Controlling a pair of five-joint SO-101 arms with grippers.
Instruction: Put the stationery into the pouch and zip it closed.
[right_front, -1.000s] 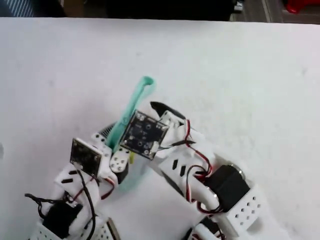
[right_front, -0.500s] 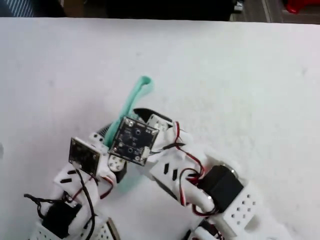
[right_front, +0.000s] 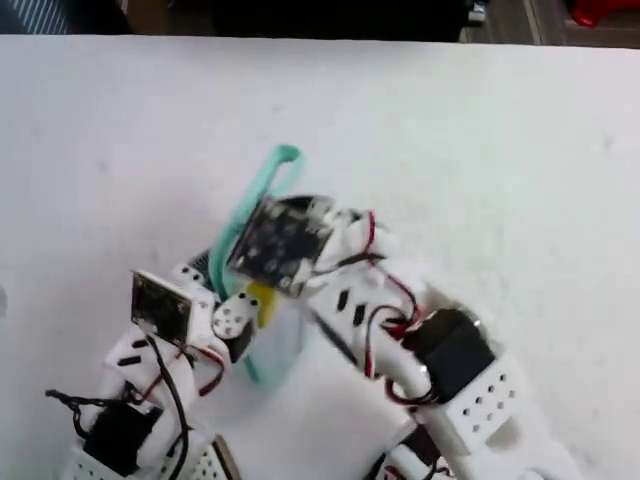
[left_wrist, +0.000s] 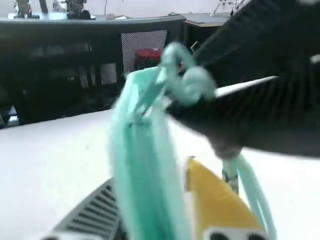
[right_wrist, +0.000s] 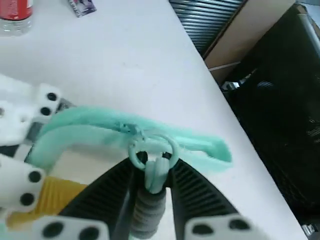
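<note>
The teal pouch (right_front: 262, 205) lies on its edge on the white table (right_front: 480, 150), between my two arms. My right gripper (right_wrist: 150, 167) is shut on the pouch's teal ring-shaped zip pull (right_wrist: 151, 156), at the top edge of the pouch (right_wrist: 95, 125). My left gripper (left_wrist: 150, 220) is shut on the pouch wall (left_wrist: 142, 170), which sits between its grey ribbed finger (left_wrist: 90, 222) and its yellow finger (left_wrist: 215, 205). From above, that yellow finger (right_front: 262, 300) shows beside the pouch, and the right arm's camera board (right_front: 280, 235) hides the right gripper's fingers. What is inside the pouch is hidden.
A red-labelled bottle (right_wrist: 15, 15) and a small card (right_wrist: 82, 6) stand far off on the table. The table's far edge (right_front: 320, 38) runs along the back, with dark furniture behind it. Open tabletop lies to the left and right of the arms.
The right arm's wrist swung left and then tilted up, taking the zip pull with it. The pouch's top edge now bows into a wider loop, and its near end shows.
</note>
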